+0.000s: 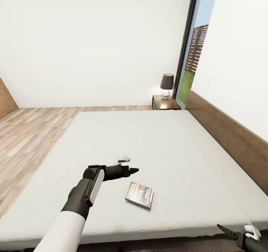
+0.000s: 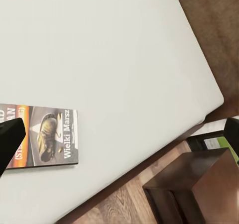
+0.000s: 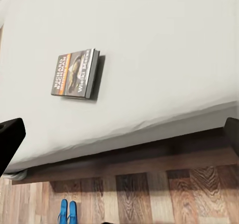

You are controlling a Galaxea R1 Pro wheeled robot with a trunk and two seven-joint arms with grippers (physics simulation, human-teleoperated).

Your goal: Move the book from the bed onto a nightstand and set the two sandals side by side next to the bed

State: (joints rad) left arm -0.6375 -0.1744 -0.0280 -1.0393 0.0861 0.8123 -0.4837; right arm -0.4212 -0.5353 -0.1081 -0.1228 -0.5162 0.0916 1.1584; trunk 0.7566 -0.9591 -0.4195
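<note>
1. The book (image 1: 139, 195) lies flat, cover up, on the pale mattress of the bed (image 1: 167, 144), near the side edge closest to the robot and a little right of the left arm.
2. The left arm reaches forward over the mattress, its white upper sleeve giving way to a dark forearm that bends toward the right at the wrist. The left gripper (image 1: 133, 169) hangs above the mattress, just beyond the book and not touching it.
3. In the left wrist view its two dark fingers sit at opposite edges of the picture, so the jaws stand wide apart with nothing between them. The book (image 2: 47, 138) lies beside one finger.
4. The right gripper (image 1: 238, 232) sits low beside the near corner of the bed. Its fingers are spread wide in the right wrist view, and they grip nothing.
5. In the head view the book's long axis runs roughly from left to right, tilted slightly. Its spine (image 3: 91, 73) shows in the right wrist view.
6. The sandals (image 3: 68, 211) lie side by side on the wood floor below the bed frame.
7. A nightstand (image 1: 165, 103) stands at the far side of the bed by the headboard (image 1: 230, 136), bearing a lamp (image 1: 166, 85). Another nightstand (image 2: 199, 186) stands by the bed corner.
</note>
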